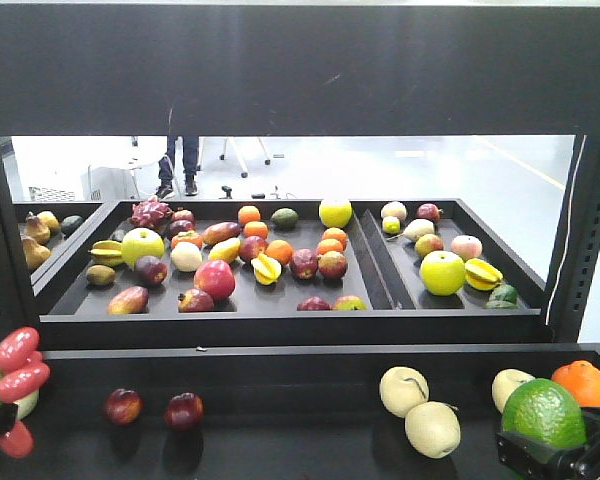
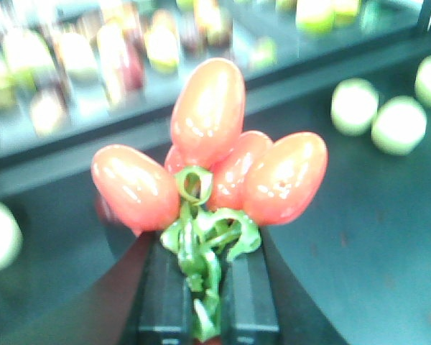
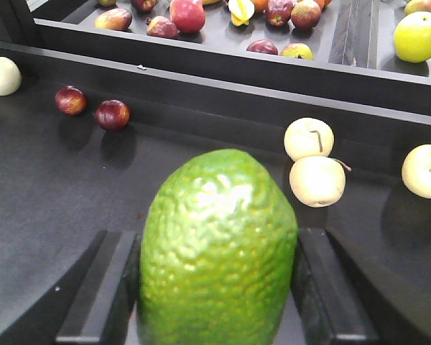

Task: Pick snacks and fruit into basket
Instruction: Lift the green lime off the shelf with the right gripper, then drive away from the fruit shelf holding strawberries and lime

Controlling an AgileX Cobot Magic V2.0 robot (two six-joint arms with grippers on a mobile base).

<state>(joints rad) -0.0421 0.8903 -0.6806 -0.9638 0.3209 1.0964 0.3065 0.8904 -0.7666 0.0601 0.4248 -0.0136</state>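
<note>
We see the left gripper [image 2: 207, 295] clamped on the red fruit cluster [image 2: 215, 144] by its stem, the right gripper [image 3: 217, 302] squeezing the bumpy green fruit [image 3: 219, 237], both facing the trays [image 1: 280, 304].

Glare on the red fruits [image 2: 210, 115], background blurred, lighting bright

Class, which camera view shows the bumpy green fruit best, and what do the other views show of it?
The right wrist view: the green fruit fills the centre, sharp, gripped in the right tool. The front view shows it small at the bottom right. The left wrist view misses it, showing the red fruit cluster instead.
</note>
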